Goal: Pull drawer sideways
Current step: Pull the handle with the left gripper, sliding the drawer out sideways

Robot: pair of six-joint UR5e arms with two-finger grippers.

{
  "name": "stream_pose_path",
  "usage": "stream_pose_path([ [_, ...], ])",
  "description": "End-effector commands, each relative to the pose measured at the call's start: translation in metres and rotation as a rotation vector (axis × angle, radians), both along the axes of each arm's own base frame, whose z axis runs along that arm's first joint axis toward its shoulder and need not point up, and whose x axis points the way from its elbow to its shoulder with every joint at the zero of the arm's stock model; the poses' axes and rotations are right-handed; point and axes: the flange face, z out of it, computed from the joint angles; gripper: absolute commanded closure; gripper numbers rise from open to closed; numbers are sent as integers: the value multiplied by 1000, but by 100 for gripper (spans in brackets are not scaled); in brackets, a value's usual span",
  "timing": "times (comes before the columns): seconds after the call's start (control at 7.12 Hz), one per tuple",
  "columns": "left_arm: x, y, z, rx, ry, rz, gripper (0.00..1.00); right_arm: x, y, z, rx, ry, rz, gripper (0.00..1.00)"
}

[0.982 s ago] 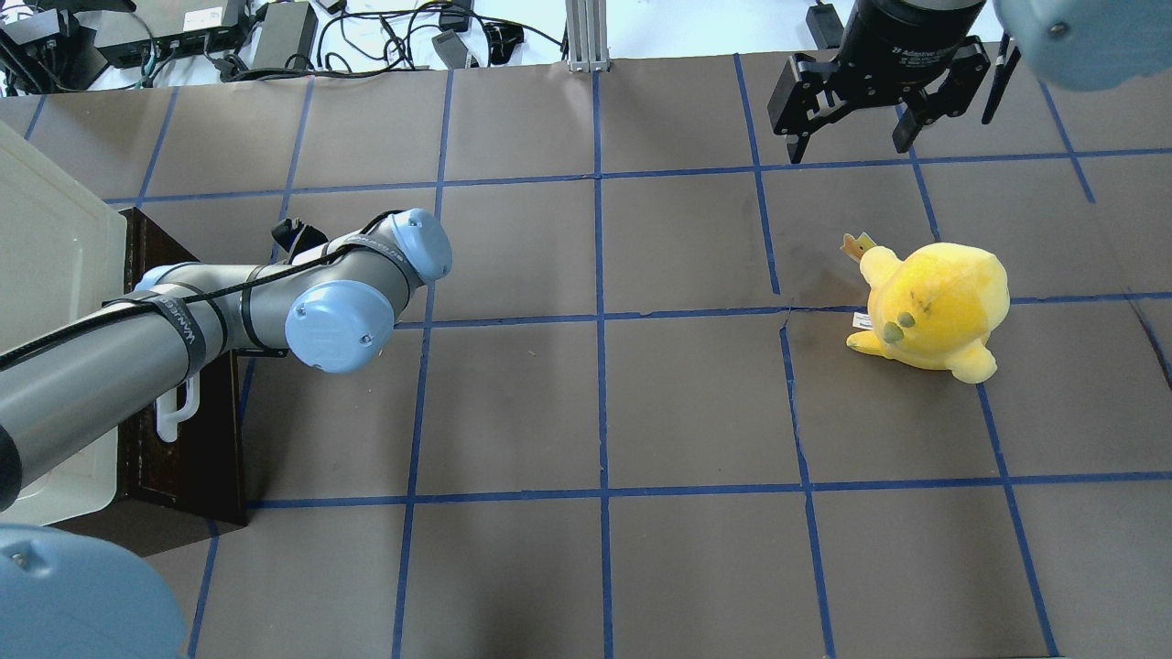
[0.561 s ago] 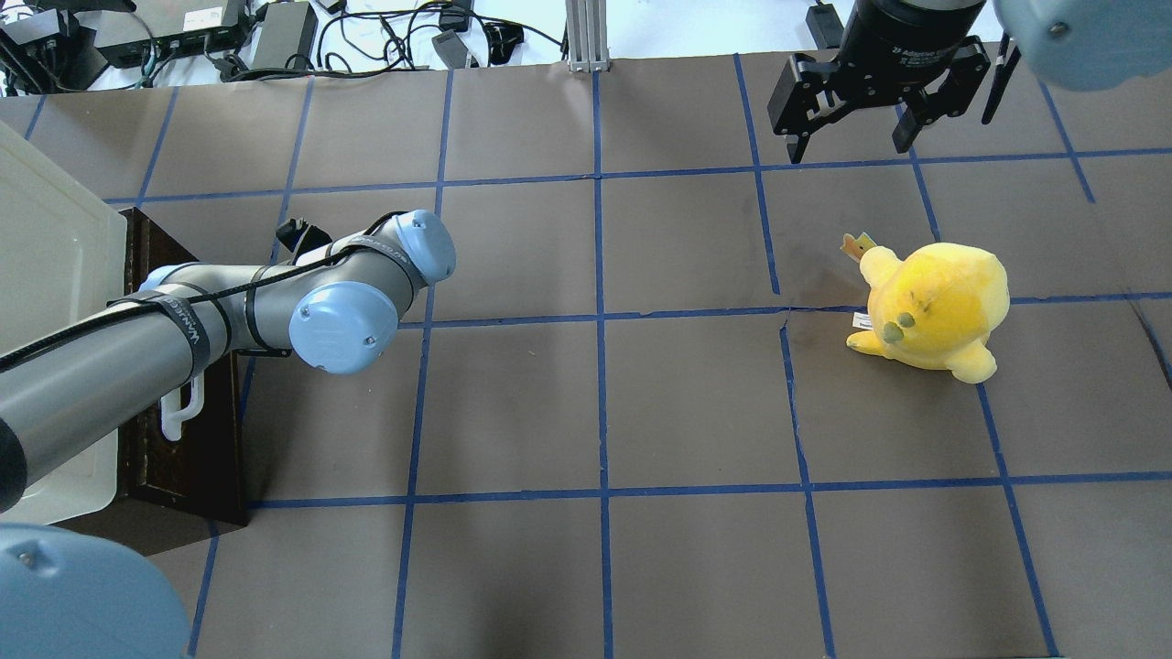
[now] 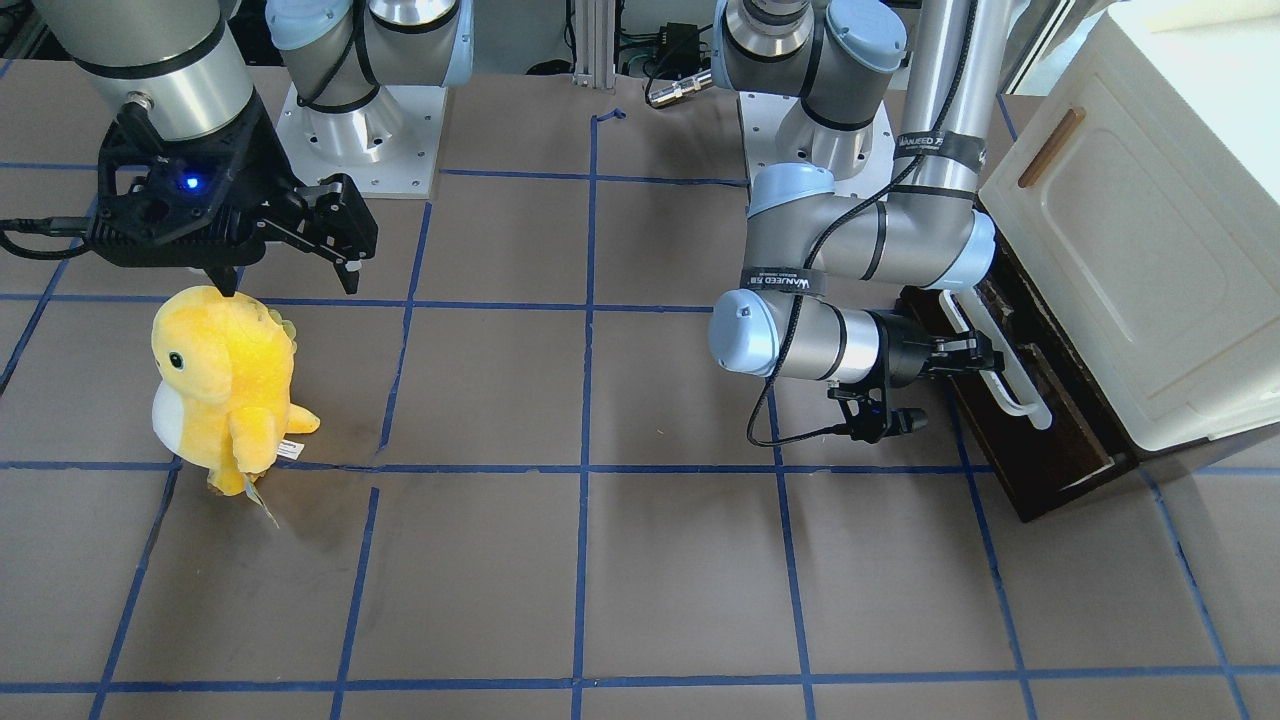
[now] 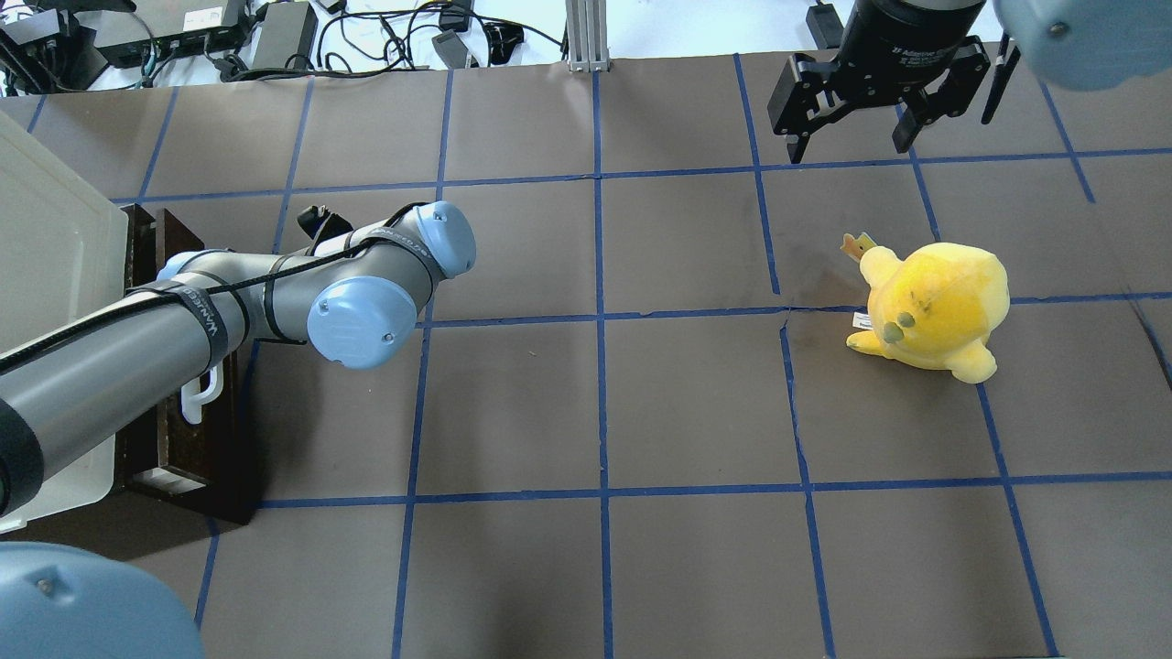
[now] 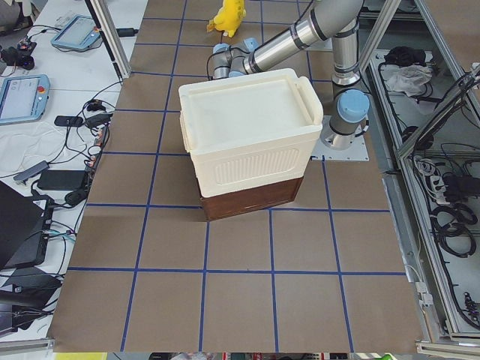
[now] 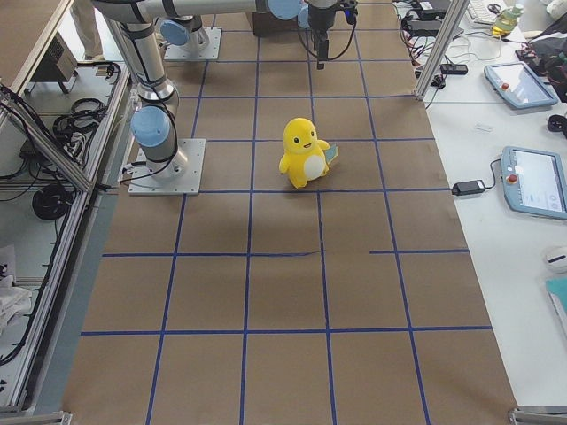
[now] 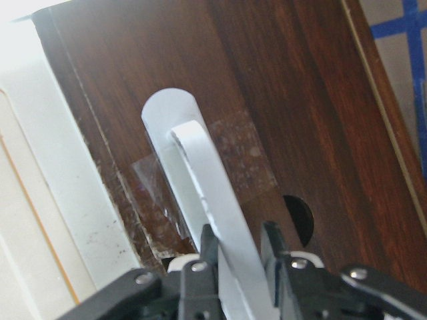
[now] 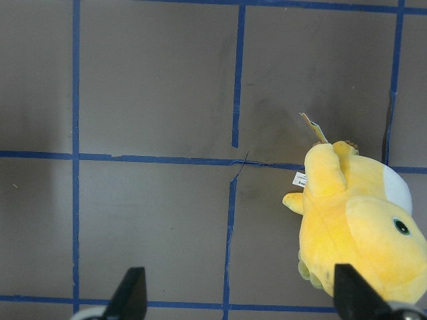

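The drawer [image 3: 1040, 440] is a dark brown front at the base of a cream cabinet [image 3: 1130, 250], with a long white bar handle [image 3: 1003, 372]. It stands slightly out from the cabinet, with a strip of pale tray [image 4: 169, 478] showing. My left gripper [image 3: 985, 355] is shut on the handle, as the left wrist view [image 7: 237, 243] shows, with the drawer front [image 7: 267, 100] behind the handle [image 7: 200, 173]. In the overhead view the arm hides the left gripper. My right gripper [image 4: 851, 137] is open and empty, above the table near a yellow plush toy.
The yellow plush toy [image 4: 934, 307] stands on the brown papered table on my right side; it also shows in the right wrist view [image 8: 353, 227]. The cabinet's cream door has a brown wooden handle [image 3: 1052, 147]. Cables and boxes lie beyond the far table edge [image 4: 275, 37].
My left arm has moved right, away from the cabinet, with the handle in its grip. The drawer front has come out a little, opening a gap. The right arm has not moved.
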Motion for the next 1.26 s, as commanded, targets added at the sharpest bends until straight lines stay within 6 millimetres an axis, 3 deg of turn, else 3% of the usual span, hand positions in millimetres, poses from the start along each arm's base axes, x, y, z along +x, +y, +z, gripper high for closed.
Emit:
stream_pose_path([
  [0.0,-19,-2,5,-13,13,-30,76,0,0,0,0,0,0,0],
  [0.28,-27,-2,4,-13,47,-24,76,0,0,0,0,0,0,0],
  [1.12,-80,14,5,-8,79,-112,76,0,0,0,0,0,0,0],
])
